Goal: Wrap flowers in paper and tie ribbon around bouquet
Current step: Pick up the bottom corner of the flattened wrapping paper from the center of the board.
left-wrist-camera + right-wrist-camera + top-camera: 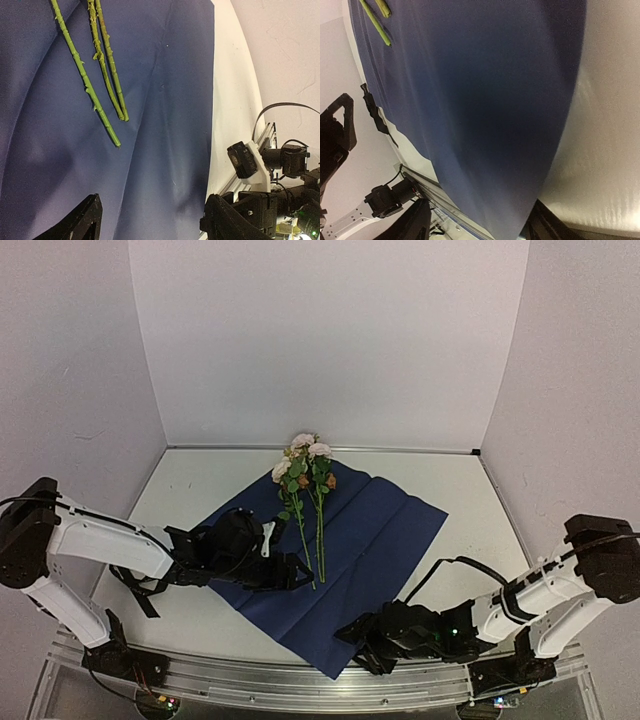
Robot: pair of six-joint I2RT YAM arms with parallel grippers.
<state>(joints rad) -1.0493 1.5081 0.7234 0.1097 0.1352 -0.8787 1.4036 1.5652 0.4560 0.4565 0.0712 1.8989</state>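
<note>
operator: report current step.

arm: step one, wrapping, at its start. the paper (380, 530) lies flat on the table (190, 490), navy face up, one corner pointing at my bases. the flowers (305, 475) lie on it, heads at the far edge, stems (100, 107) running down the middle toward me. no fold is made yet.

operator: pincer status.

arm: left gripper (288, 575): jaws wide apart, holding nothing, low over the paper just left of the stem ends. right gripper (477, 222): jaws apart, one finger on either side of the paper's near corner. the sheet passes between them and is not pinched, as far as i can tell.

operator: next move, requirements.

arm: my judgement: close the right jaws on that corner, then lift and carry it over the stems. keep the lift low. the sheet is creased and light, and a fast pull may drag the stems off centre. the left pincer should hold the stems down during the fold.

operator: ribbon?

arm: a thin black strip (372, 112) lies beside the paper's left edge, probably the ribbon. it is not required until the bundle is rolled.
</note>
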